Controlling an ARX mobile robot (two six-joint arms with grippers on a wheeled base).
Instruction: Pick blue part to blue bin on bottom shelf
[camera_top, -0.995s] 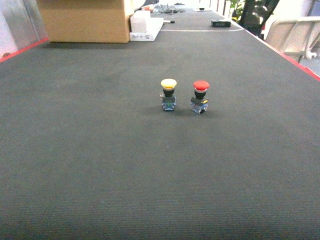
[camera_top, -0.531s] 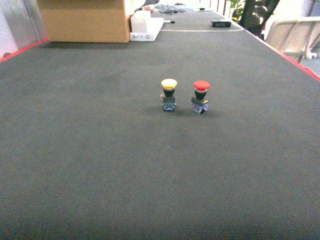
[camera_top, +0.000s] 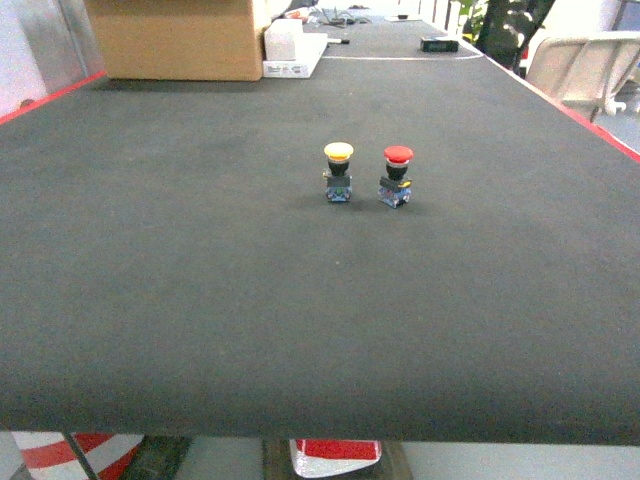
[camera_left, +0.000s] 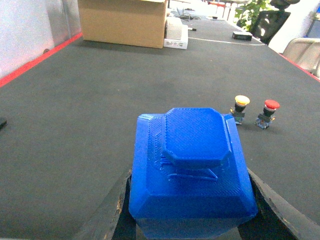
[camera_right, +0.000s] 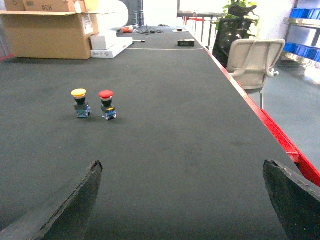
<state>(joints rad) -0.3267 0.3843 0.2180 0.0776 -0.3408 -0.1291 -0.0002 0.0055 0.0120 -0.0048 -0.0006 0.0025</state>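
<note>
While your left gripper (camera_left: 192, 220) clamps the blue part (camera_left: 192, 172) above the table (camera_left: 75, 125), your right gripper (camera_right: 182, 200) hangs spread and empty

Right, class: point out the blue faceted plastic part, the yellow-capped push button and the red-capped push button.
Blue faceted plastic part (camera_left: 192, 170): left wrist view, on its raised top face.
Yellow-capped push button (camera_top: 338, 151): head view, on its cap.
Red-capped push button (camera_top: 398, 154): head view, on its cap.
</note>
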